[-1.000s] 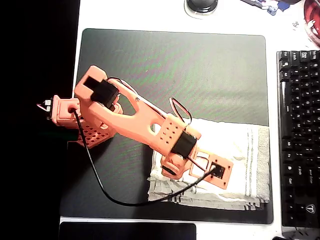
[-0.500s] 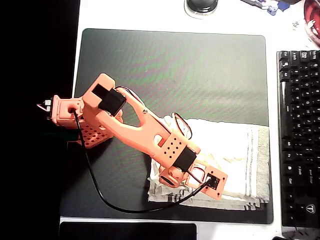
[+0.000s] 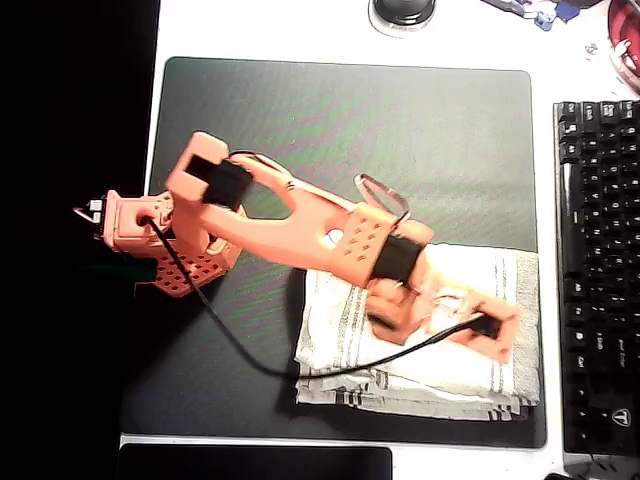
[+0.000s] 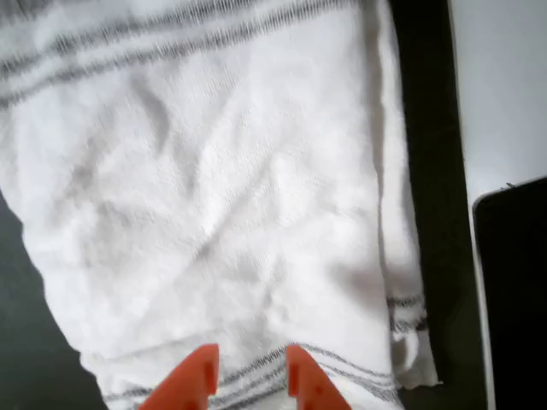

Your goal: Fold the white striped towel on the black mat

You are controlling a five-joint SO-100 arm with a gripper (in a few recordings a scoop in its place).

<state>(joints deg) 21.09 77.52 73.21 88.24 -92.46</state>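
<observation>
Change: since the earlier overhead frames the orange arm has swung toward the keyboard side, and the tool now hangs over the towel's right half instead of its lower middle; the stripes near the towel's left end now show, the towel lying as before.
Desk (image 3: 260, 35): white surface carrying everything, showing beyond the mat on all sides of the tool.
Black mat (image 3: 400, 140): spreads out under the tool and towel; most of its bare area lies above and left of the tool in the overhead view.
Keyboard (image 3: 598, 270): black, just right of the tool, off the mat's right edge.
White striped towel (image 3: 450, 360): directly beneath the tool, on the mat's lower right part, bunched into layers with rumpled edges.
Tool (image 4: 248, 376): in the wrist view two orange fingertips (image 4: 195, 380) sit side by side with a narrow gap, over the towel's grey stripes; whether they pinch cloth, I cannot tell.
</observation>
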